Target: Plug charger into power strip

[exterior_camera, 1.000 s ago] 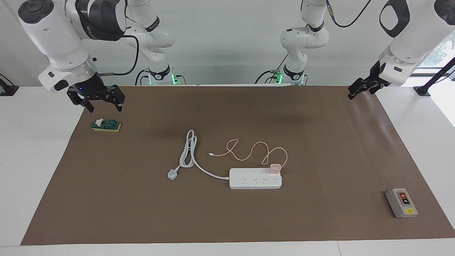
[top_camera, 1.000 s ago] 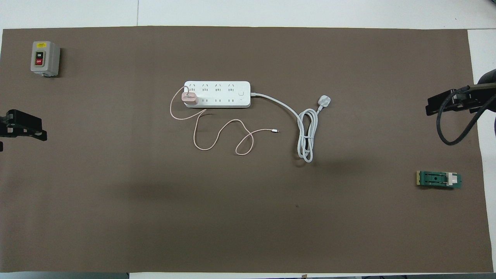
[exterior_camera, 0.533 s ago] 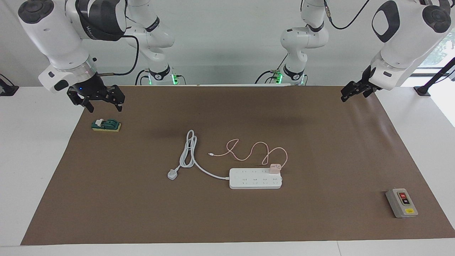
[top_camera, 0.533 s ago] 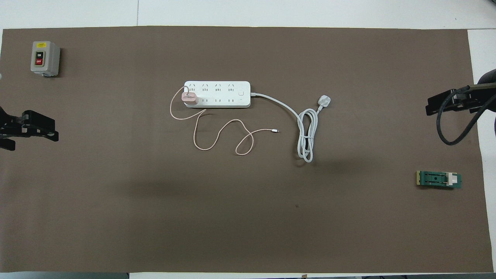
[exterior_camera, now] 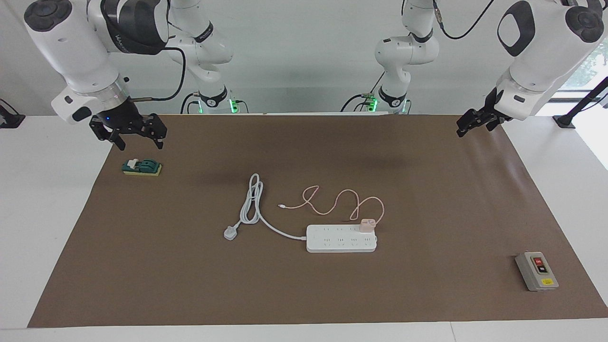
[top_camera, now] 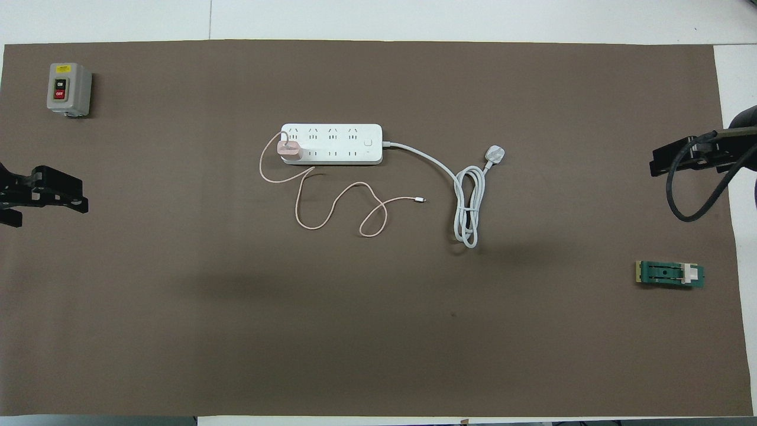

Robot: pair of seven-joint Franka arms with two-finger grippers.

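the right hand (exterior_camera: 135,133) hangs straight down, fingers spread and empty, above the green switch (exterior_camera: 142,167) at the worktop (exterior_camera: 427,294) edge. the charger (exterior_camera: 366,225) sits plugged into the power strip (exterior_camera: 341,238) mid-worktop. the left hand (exterior_camera: 470,124) hovers over the other end; whether it's open, i cannot tell.

A white table (exterior_camera: 47,213) is carrying a large brown mat (exterior_camera: 427,190) that is covering nearly all of its top, leaving pale strips showing along the edges. A plain white wall (exterior_camera: 304,47) is rising at the robots' end. Daylight is coming through a window (exterior_camera: 591,66) at the left arm's end, and soft shadows are lying across the mat.
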